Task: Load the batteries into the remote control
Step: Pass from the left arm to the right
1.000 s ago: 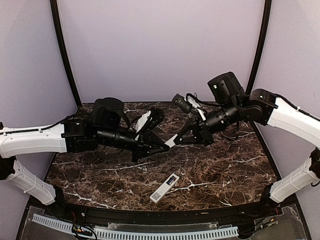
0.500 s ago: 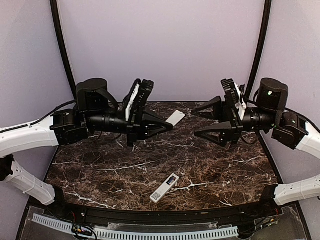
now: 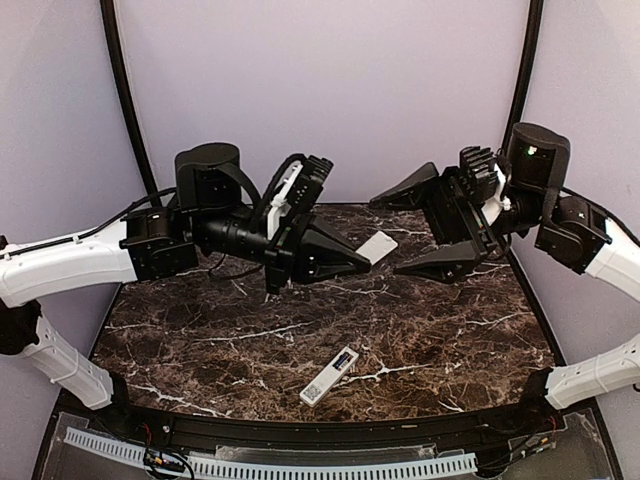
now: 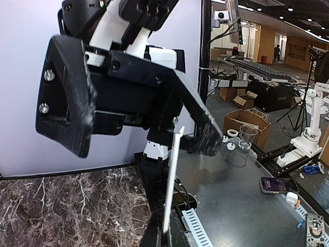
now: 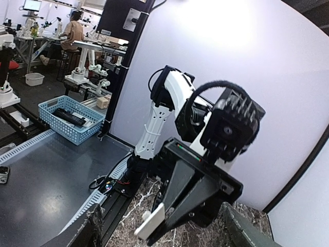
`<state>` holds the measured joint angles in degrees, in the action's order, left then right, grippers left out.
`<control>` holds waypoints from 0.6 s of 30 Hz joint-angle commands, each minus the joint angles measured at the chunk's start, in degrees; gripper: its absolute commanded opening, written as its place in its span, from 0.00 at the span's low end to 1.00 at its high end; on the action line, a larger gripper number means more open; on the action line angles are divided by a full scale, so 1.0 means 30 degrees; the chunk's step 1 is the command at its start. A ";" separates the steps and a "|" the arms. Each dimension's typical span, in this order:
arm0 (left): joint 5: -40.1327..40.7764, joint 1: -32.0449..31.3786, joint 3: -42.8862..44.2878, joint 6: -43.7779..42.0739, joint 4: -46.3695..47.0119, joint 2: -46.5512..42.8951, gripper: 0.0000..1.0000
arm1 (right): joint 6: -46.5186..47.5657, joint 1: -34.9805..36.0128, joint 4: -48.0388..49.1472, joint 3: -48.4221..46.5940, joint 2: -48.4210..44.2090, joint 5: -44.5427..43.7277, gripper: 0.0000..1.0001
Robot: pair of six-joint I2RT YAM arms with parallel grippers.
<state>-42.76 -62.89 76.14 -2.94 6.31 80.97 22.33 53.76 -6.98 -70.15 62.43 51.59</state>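
The white remote control (image 3: 330,375) lies flat on the marble table, near the front, label patch up. My left gripper (image 3: 362,262) hovers above the table's middle, shut on a thin white flat plate (image 3: 378,246). In the left wrist view that plate (image 4: 172,180) shows edge-on, rising from my closed left gripper (image 4: 165,234). My right gripper (image 3: 385,236) faces it with jaws wide open. In the right wrist view the plate (image 5: 150,222) points into the gap of the right gripper (image 5: 163,236) without touching either finger. The batteries are out of view.
The dark marble table (image 3: 450,340) is walled by purple panels with two black posts at the back corners. A white slotted cable duct (image 3: 270,465) runs along the near edge. Both arms hang well above the tabletop.
A second ago both grippers met low over the table. Both then rose and parted, the right one opening, and now they have closed in again with the plate still in the left.
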 commanded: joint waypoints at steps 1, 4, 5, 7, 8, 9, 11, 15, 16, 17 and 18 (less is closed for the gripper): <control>-0.0489 -0.0347 0.0932 -0.0629 -0.0649 0.0377 0.00 | 0.0754 0.0087 -0.1454 -0.1132 0.0640 0.1821 0.71; 0.0587 -0.0363 0.0893 -0.0634 -0.0426 0.0408 0.00 | 0.0177 0.0091 -0.1543 -0.0953 0.0566 0.1032 0.68; 0.0877 -0.0363 0.0781 -0.0618 -0.0211 0.0376 0.00 | -0.0257 0.0098 -0.1126 -0.0577 0.0347 0.0685 0.68; 0.0900 -0.0364 0.0643 -0.0641 0.0002 0.0260 0.00 | -0.1144 0.0098 0.0244 0.0450 -0.0249 0.0242 0.67; 0.0824 -0.0364 0.0625 -0.0700 0.0019 0.0258 0.00 | -0.1535 0.0098 0.1053 0.1091 -0.0538 0.0206 0.67; 0.0614 -0.0364 0.0611 -0.0724 -0.0004 0.0272 0.00 | -0.1893 0.0084 0.1410 0.1407 -0.0776 0.0304 0.68; 0.0607 -0.0364 0.0618 -0.0735 0.0032 0.0284 0.00 | -0.2519 0.0098 0.1717 0.1637 -0.1002 0.0280 0.68; 0.3449 -0.0604 0.0039 -0.1126 0.0689 -0.0124 0.00 | -0.6026 0.0142 0.3026 0.1873 -0.0995 -0.2681 0.64; 0.3959 -0.0630 -0.0275 -0.1274 0.0875 -0.0227 0.00 | -0.6855 0.0130 0.3378 0.2095 -0.1043 -0.3386 0.61; 0.4745 -0.0650 -0.0361 -0.1473 0.1052 -0.0362 0.00 | -0.7354 0.0143 0.3536 0.2313 -0.1074 -0.3851 0.58; 0.5002 -0.0653 -0.0360 -0.1580 0.1028 -0.0390 0.00 | -0.7944 0.0181 0.3731 0.2538 -0.1143 -0.4290 0.54</control>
<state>-35.62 -64.34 76.58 -5.21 6.63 82.63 9.85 53.78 -1.78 -65.08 59.88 47.44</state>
